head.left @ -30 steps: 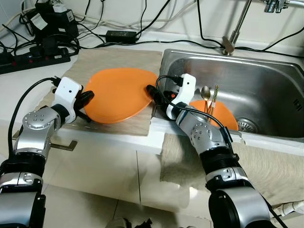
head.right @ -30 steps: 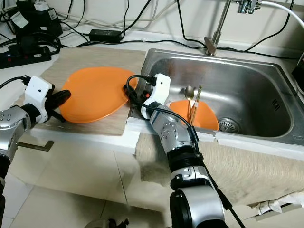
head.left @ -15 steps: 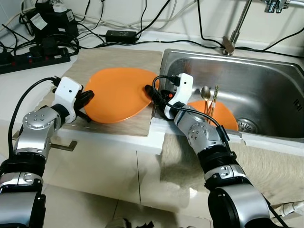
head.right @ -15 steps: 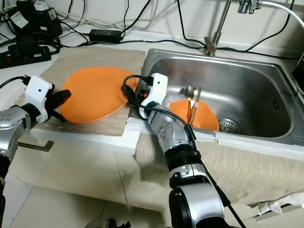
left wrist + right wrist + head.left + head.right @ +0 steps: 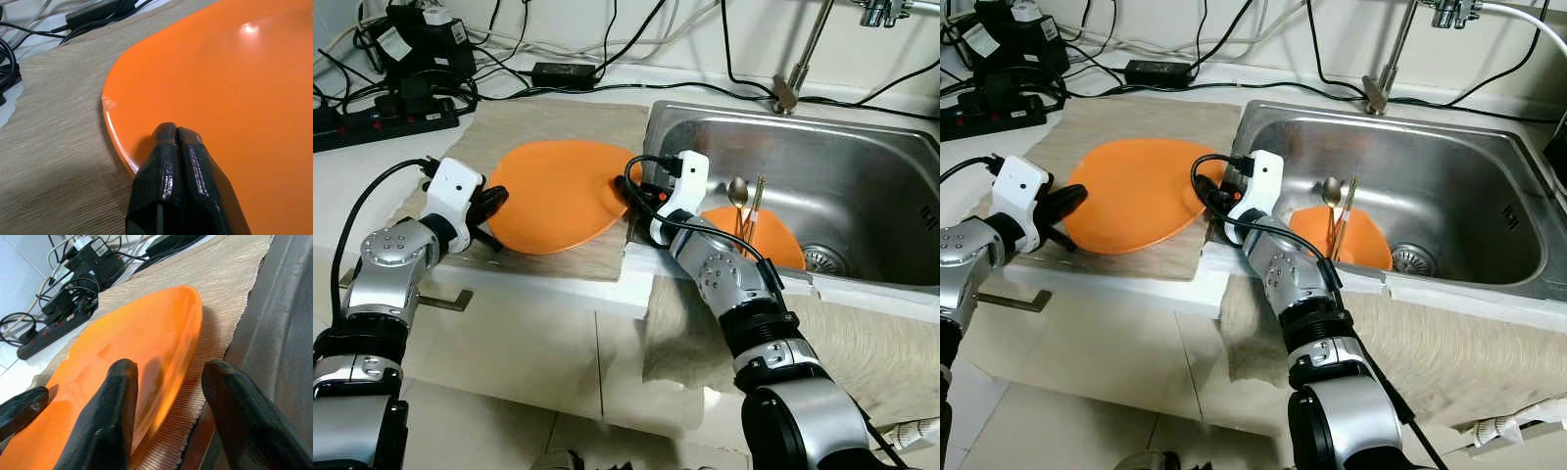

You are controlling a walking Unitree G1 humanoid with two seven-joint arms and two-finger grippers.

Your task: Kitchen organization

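A large orange plate (image 5: 553, 196) lies on a beige mat (image 5: 558, 122) left of the sink. My left gripper (image 5: 495, 203) is shut, its tips (image 5: 171, 131) resting on the plate's near-left rim. At the plate's right rim my right gripper (image 5: 626, 193) is open; in the right wrist view one finger (image 5: 115, 396) is over the plate's face and the other finger (image 5: 230, 396) is outside the rim, toward the sink wall. A smaller orange dish (image 5: 773, 240) sits in the sink with a spoon (image 5: 736, 189) and chopsticks (image 5: 754, 206) on it.
The steel sink (image 5: 862, 166) has a tap (image 5: 793, 78) behind it and a drain (image 5: 822, 258). Power strips (image 5: 372, 122), adapters and cables crowd the back left of the counter. A beige cloth (image 5: 862, 343) hangs over the counter's front edge.
My right gripper has edged a little to the left, closer onto the plate's right rim. The left arm and the plate have not moved.
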